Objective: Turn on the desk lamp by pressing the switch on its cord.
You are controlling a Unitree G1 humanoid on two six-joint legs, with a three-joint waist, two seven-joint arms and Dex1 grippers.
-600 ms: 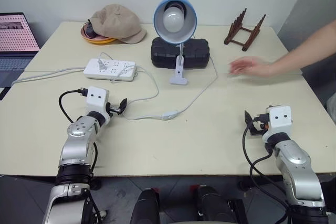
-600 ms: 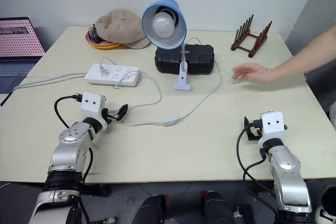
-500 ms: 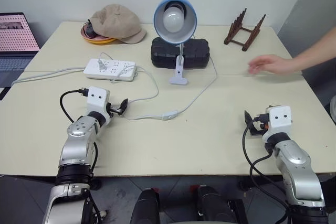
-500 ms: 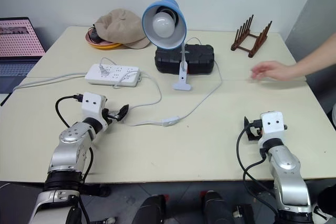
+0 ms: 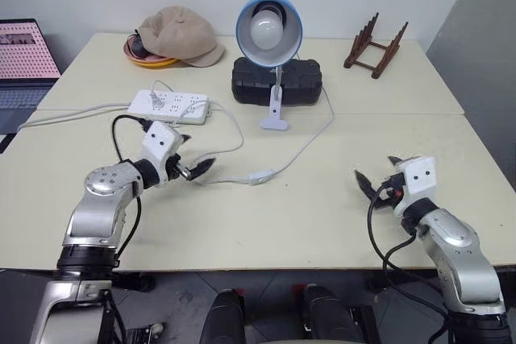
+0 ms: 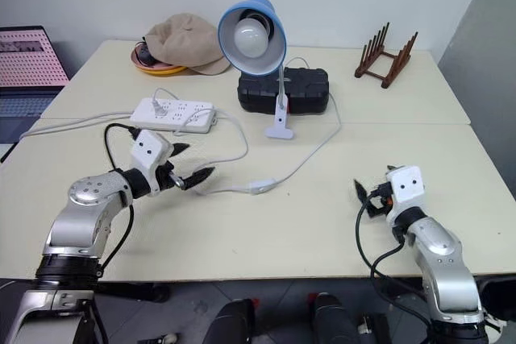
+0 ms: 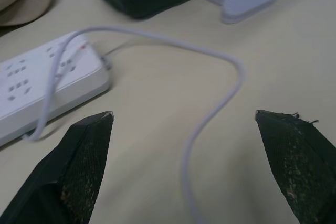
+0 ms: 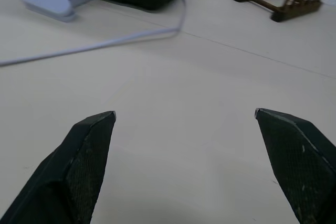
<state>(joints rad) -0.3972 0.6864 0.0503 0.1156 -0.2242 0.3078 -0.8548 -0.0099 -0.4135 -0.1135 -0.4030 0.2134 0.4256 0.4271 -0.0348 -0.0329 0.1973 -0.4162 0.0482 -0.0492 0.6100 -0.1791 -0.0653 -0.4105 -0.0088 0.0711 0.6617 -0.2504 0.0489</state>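
Desk lamp (image 5: 269,26), switch (image 5: 260,176), power strip (image 5: 169,106), no legible labels

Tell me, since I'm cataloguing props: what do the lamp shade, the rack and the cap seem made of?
The desk lamp shade looks like glossy painted metal or plastic; its smooth light-blue sheen leaves that open. The rack looks like dark stained wood, with slatted uprights. The cap looks like soft matte fabric, creased and slumped.

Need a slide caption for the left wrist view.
Open left gripper above the lamp cord, power strip beside it.
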